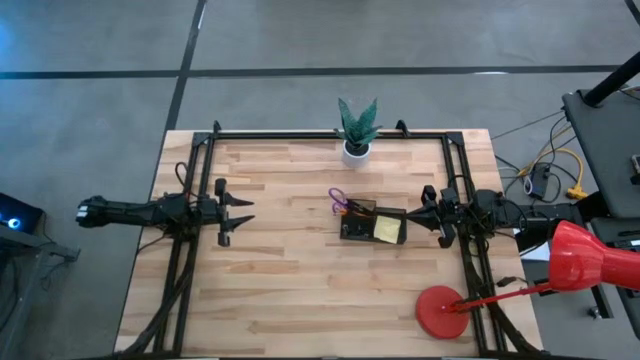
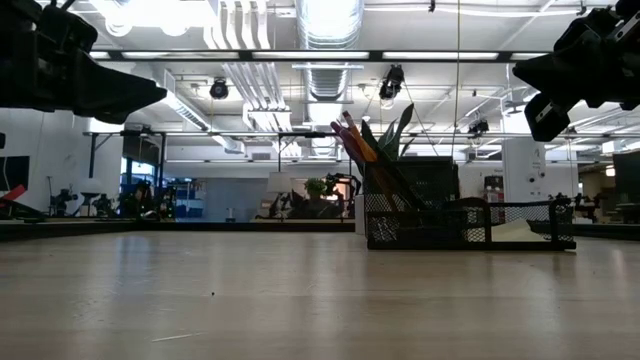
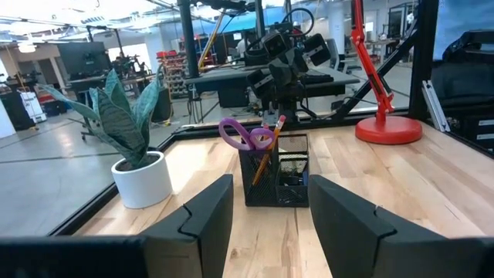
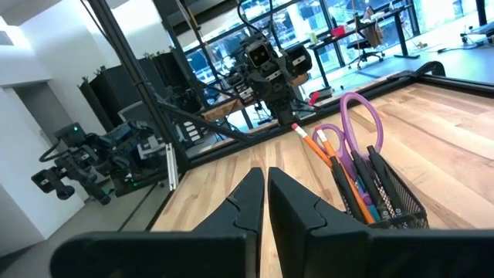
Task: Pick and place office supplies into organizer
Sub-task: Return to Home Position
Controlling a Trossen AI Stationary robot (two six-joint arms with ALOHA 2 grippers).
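The black mesh organizer (image 1: 368,224) stands on the wooden table, right of centre. Purple-handled scissors (image 3: 247,134) and orange and black pens (image 4: 332,164) stand upright in its tall cup, handles up. A yellow sticky-note pad (image 1: 387,230) lies in its low compartment. My left gripper (image 1: 243,210) hovers open at the table's left, pointing level at the organizer (image 3: 276,179), well short of it. My right gripper (image 1: 415,213) hovers shut just right of the organizer (image 4: 390,199), its fingers (image 4: 265,207) pressed together with nothing between them.
A green plant in a white pot (image 1: 357,148) stands at the far edge, behind the organizer. A red lamp with a round base (image 1: 445,312) stands at the near right corner. A black frame rail (image 1: 330,133) runs along the table's far edge and sides.
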